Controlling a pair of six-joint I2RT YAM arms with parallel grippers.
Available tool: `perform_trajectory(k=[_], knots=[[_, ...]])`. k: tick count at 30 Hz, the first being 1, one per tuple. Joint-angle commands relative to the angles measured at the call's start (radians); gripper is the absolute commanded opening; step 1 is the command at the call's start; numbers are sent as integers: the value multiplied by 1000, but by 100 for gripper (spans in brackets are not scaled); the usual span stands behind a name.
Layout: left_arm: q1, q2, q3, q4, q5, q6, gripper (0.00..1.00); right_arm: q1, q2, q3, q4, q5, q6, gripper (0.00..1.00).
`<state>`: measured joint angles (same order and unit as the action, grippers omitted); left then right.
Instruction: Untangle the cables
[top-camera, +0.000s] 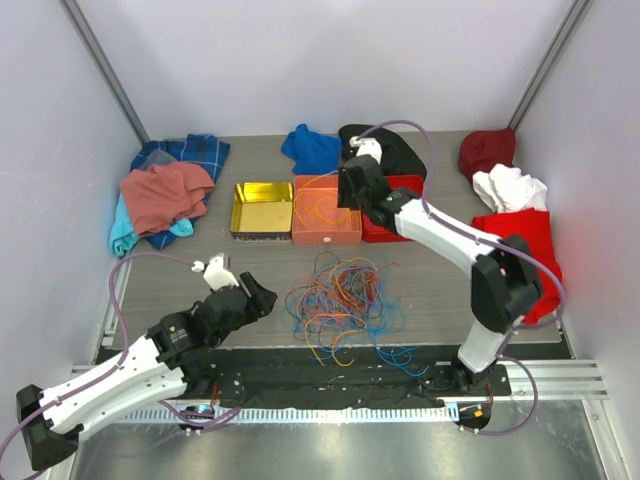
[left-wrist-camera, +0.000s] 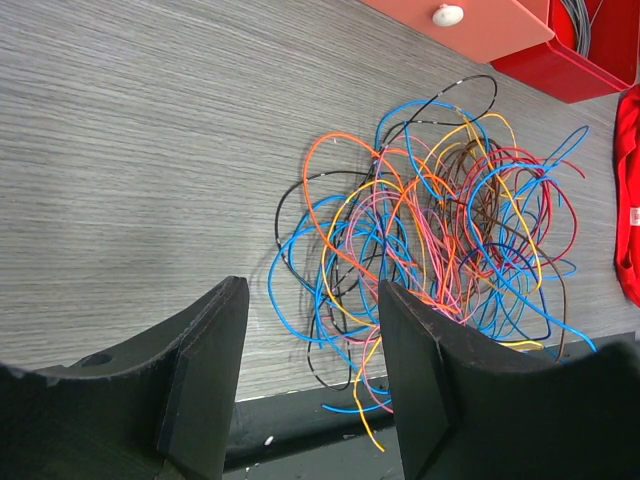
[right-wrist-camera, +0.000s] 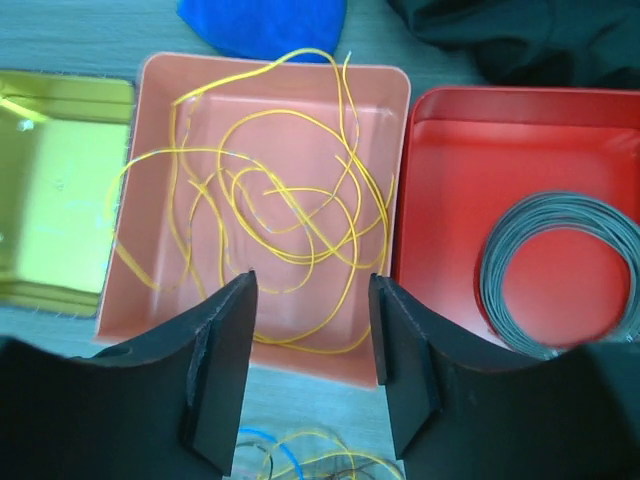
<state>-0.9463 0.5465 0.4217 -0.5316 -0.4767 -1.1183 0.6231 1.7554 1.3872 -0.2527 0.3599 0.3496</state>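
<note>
The cables (top-camera: 338, 300) lie mostly in one loose tangle on the grey bench (top-camera: 180, 275), just below the centre of the top view. Orange, blue, yellow, red, pink and dark strands loop through each other, and a few ends trail over the black strip at the lower edge. In the left wrist view the knot (left-wrist-camera: 440, 240) fills the right half of the frame.

Several yellow cables lie apart from the heap, coiled loosely in the salmon-orange tray (right-wrist-camera: 160, 300) in the upper middle of the top view. To its right, the red tray (right-wrist-camera: 450, 150) holds a grey coiled ring (right-wrist-camera: 560, 270). A gold tin (top-camera: 262, 208) sits to the left of the orange tray.

The task looks barely begun: several strands are sorted and nearly the whole tangle remains.

The right end effector (right-wrist-camera: 310, 300) hangs over the orange tray with its jaws spread and nothing between them. The left end effector (left-wrist-camera: 310, 300) is also spread and empty, low over the bench just left of the heap and not touching it.

No brand, label or writing can be read anywhere. The orange tray's near wall shows only a plain white knob (left-wrist-camera: 448, 14).
</note>
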Motion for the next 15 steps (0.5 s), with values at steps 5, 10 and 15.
perform_trajectory(k=[5, 10, 15], knots=[[3, 29, 8, 61, -17, 17, 59, 179, -416, -402, 128, 69, -8, 54], [4, 98, 19, 117, -7, 32, 59, 297, -643, -637, 113, 24, 103, 54], [4, 194, 43, 188, 7, 41, 59, 354, -725, -703, 101, -41, 118, 54]])
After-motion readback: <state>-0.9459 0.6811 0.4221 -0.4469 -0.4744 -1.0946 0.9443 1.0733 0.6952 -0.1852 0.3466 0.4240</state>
